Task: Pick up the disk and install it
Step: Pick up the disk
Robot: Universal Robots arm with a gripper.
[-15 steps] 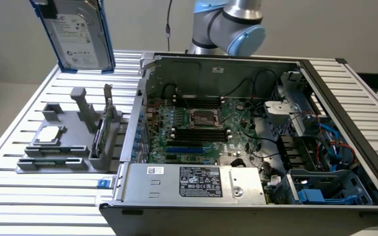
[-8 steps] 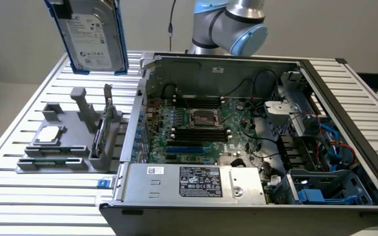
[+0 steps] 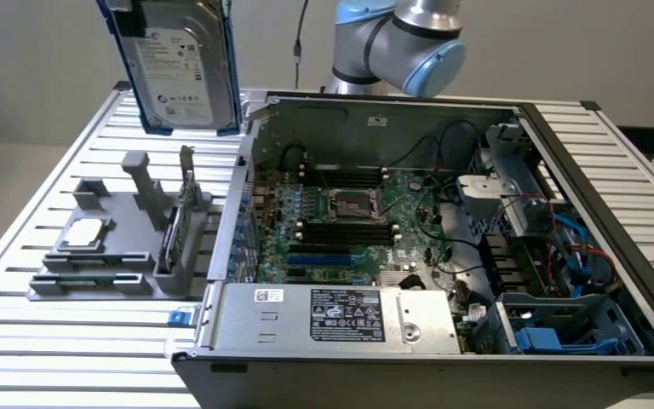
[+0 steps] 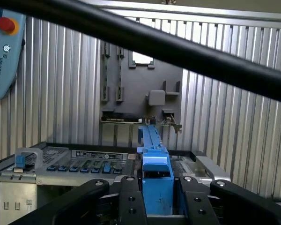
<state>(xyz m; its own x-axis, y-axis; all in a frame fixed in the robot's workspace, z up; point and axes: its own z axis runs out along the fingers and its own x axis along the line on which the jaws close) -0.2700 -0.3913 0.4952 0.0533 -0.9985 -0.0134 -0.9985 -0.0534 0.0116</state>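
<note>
One disk [image 3: 180,68] stands upright, raised over the surface [image 3: 31,358] at the exterior view's left. The wrist view shows two fingers [image 4: 131,201], apparently pinching its blue rail [image 4: 157,187] edge-on.

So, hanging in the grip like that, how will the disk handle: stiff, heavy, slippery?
Probably stiff: the disk is a flat metal slab, hanging upright without sagging. Likely heavy for its size, being mostly metal. The gripper clamps its smooth blue plastic rail, so it might slip or swing if jolted.
</note>
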